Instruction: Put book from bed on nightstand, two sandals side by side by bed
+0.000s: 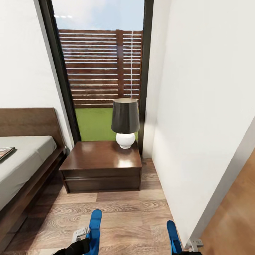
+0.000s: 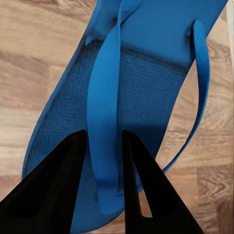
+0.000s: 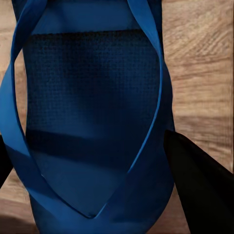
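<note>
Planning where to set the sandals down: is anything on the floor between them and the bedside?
Nothing visible. The wood floor between the held sandals and the bed frame looks bare; the nightstand stands further back by the window.

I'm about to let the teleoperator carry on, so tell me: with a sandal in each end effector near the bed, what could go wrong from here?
1. The left end effector pinches only the thin strap of its bright blue flat sandal, so the sandal may swing or land skewed.
2. The right end effector straddles the second blue sandal; one finger shows only partly, so its grip looks uncertain.
3. The glossy dark wooden nightstand and the white wall leave a narrow floor strip beside the dark-framed bed.
</note>
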Tool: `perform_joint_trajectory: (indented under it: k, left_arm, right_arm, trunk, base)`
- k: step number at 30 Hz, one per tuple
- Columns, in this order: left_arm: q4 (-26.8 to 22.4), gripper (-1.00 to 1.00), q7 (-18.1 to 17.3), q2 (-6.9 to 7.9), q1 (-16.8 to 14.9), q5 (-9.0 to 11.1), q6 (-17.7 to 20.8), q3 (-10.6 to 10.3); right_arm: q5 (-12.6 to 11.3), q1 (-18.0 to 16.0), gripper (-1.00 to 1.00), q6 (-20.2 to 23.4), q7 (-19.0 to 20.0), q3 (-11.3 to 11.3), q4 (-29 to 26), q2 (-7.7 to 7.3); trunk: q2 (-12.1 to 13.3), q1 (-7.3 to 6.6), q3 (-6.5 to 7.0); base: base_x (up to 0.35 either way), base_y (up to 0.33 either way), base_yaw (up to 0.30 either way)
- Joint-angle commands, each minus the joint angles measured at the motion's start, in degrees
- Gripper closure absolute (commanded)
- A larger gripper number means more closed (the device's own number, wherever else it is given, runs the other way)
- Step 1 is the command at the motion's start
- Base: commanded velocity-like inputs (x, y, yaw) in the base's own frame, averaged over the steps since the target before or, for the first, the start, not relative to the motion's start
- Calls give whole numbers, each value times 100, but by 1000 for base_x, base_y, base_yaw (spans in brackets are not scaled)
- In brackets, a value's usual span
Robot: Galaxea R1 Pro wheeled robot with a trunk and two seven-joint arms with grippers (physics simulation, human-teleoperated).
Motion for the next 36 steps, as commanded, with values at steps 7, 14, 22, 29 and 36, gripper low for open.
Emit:
perform_joint_trajectory:
  k: [7, 14, 22, 29, 36]
  left_arm:
    - [-2, 100, -21, -6, -2, -56, -14, 43]
    - [-2, 100, -21, -7, -2, -56, -14, 42]
    - [-2, 100, -21, -9, -3, -56, -15, 42]
    - [-2, 100, -21, -8, -2, -56, -13, 42]
    - [-2, 100, -21, -8, -4, -56, -14, 42]
  right_arm:
    - [-17, 0, 100, 60, 34, -50, -9, 3]
    - [-17, -1, 100, 60, 34, -50, -9, 3]
    - [-17, 1, 100, 60, 34, -50, -9, 3]
    - [-17, 0, 100, 60, 34, -50, -9, 3]
    - [-17, 0, 100, 60, 33, -50, -9, 3]
  trunk:
    - [-2, 2, -6]
    - [-2, 2, -6]
    - [-2, 2, -6]
    - [-2, 2, -6]
    - [-2, 2, -6]
  base:
    - [160, -79, 199]
    - [7, -3, 283]
    - [0, 0, 289]
    - [0, 0, 291]
    - [0, 0, 291]
